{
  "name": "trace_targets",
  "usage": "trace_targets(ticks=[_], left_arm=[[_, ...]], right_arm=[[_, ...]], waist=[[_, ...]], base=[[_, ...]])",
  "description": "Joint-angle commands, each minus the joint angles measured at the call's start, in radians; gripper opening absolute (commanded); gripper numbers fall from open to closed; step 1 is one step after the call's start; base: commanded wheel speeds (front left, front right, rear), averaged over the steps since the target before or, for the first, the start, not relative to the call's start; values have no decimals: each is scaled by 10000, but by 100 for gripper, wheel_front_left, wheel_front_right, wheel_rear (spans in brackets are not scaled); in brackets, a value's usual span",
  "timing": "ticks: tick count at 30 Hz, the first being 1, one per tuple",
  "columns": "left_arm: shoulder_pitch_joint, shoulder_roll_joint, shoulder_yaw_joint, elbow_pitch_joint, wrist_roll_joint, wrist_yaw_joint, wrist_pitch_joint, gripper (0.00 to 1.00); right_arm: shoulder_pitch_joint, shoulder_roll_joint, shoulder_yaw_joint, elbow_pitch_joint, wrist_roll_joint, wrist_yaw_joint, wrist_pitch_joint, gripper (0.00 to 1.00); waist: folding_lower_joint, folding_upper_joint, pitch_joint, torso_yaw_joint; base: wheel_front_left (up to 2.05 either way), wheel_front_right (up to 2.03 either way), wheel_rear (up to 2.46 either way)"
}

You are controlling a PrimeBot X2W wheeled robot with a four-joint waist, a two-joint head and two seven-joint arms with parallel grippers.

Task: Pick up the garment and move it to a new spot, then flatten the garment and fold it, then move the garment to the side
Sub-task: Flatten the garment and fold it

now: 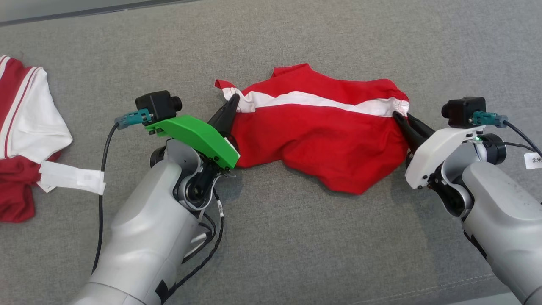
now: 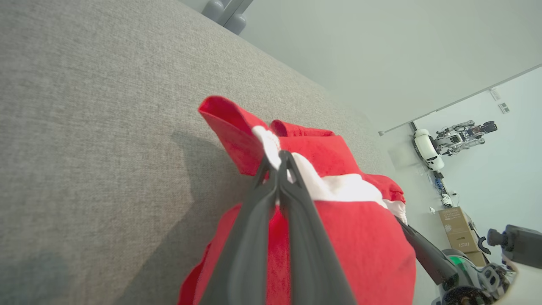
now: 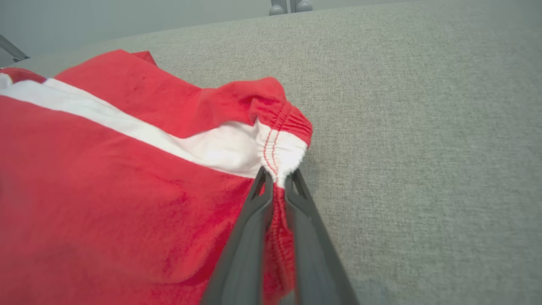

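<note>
Across the middle of the head view, the red garment (image 1: 322, 135) with a white band lies crumpled on the grey fabric-covered bench (image 1: 296, 254). Its two ends are drawn out toward the frame's left and right. The left end effector (image 1: 232, 103) is pinched on the white-banded corner at the garment's left end; in the left wrist view its fingers (image 2: 292, 203) are pressed together with cloth between them. The right end effector (image 1: 400, 116) grips the gathered white hem at the right end, and in the right wrist view that hem bunches out just above its narrowed tips (image 3: 277, 176).

Judging by this, the task is at an early-to-middle stage. Both corners are secured, but the cloth between them sags in wrinkles and its lower edge is ragged, so flattening is unfinished. No fold shows yet, and the move to the side is also left. Whether this spot is the new one cannot be told.

At the far left of the frame lies a second red-and-white garment (image 1: 29, 110), well apart.
</note>
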Motion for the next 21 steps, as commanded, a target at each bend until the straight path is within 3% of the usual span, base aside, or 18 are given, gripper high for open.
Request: trace_targets(ticks=[1,12,19,21], left_arm=[[91,139,-51,-212,-181,-45,-125,0],[1035,1022,193,-2288,-1021,-44,-985,0],[2116,1903,868,-4374,-1755,-29,-1342,0],[2564,2310,1199,-5418,-2001,201,-1350,0]], right_arm=[[-116,-94,14,1,94,-1,-146,0],[45,-519,19,-949,457,-1,-390,0],[415,-1032,-160,-2494,720,-1,-168,0],[666,-1256,-409,-3302,840,-1,6,0]], waist=[[0,-1,-129,65],[0,-1,-1240,305],[0,-1,-2264,350],[0,-1,-2671,336]], base=[[0,0,0],[0,0,0],[0,0,0],[0,0,0]])
